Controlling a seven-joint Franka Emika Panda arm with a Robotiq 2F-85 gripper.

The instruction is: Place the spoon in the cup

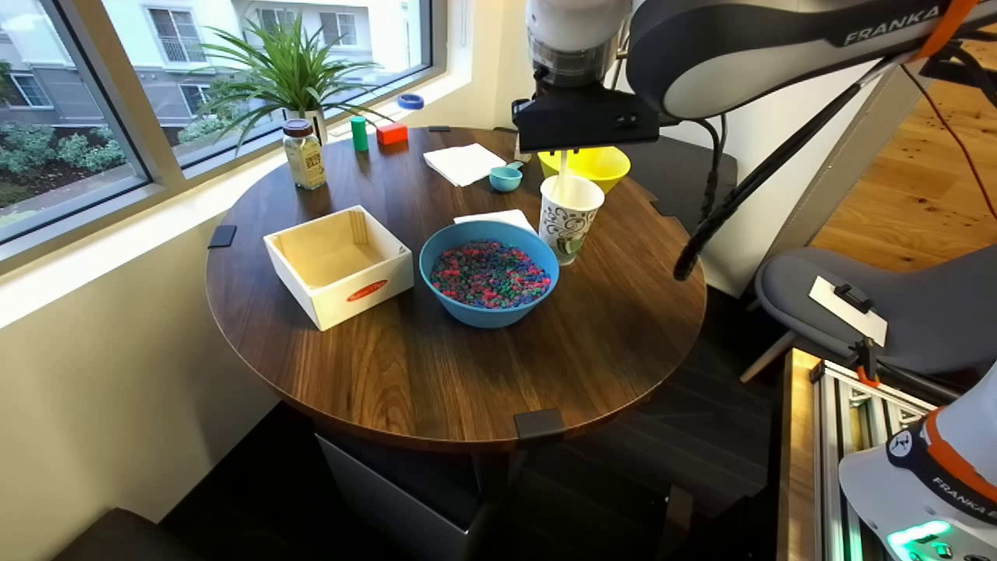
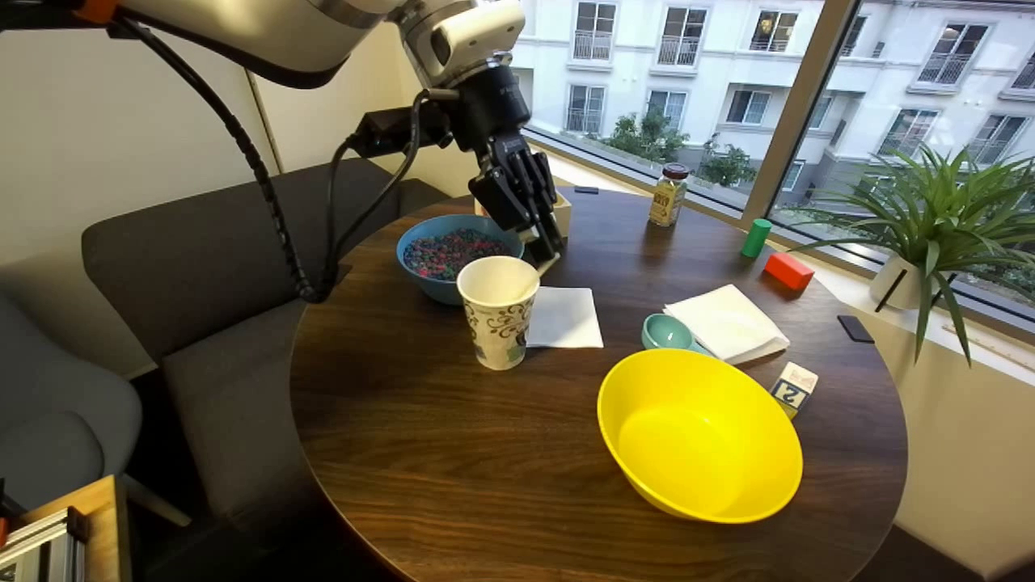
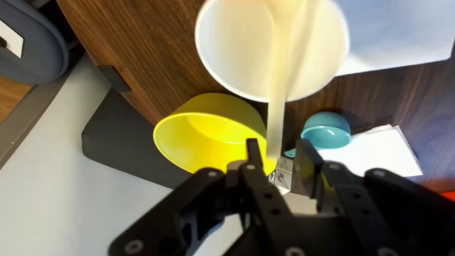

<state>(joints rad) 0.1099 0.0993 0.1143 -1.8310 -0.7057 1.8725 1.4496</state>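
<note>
On a round wooden table (image 1: pixel 623 327) by a window (image 1: pixel 125 93), a white patterned cup (image 1: pixel 566 228) stands upright, a pale spoon (image 1: pixel 561 175) rising from it. Over the spoon hangs the gripper (image 1: pixel 565 148), mostly hidden behind a black fitting (image 1: pixel 588 119) on the robot arm (image 1: pixel 748 70). A blue bowl (image 1: pixel 491 315) of coloured bits (image 1: pixel 489 274) sits just beside the cup, an open white box (image 1: pixel 333 306) beside the bowl. Farther back: a yellow bowl (image 1: pixel 612 169), a small blue scoop (image 1: pixel 506 179) and a white napkin (image 1: pixel 464 163).

It's a window-side seating nook, home or office I can't say: in an exterior view, round the circular wooden worktop (image 1: pixel 459 374), windows (image 1: pixel 167 86) sit at ten o'clock, a potted plant (image 1: pixel 292 74) at eleven, a dark bench (image 1: pixel 679 171) at two and a grey chair (image 1: pixel 935 312) at three.
</note>
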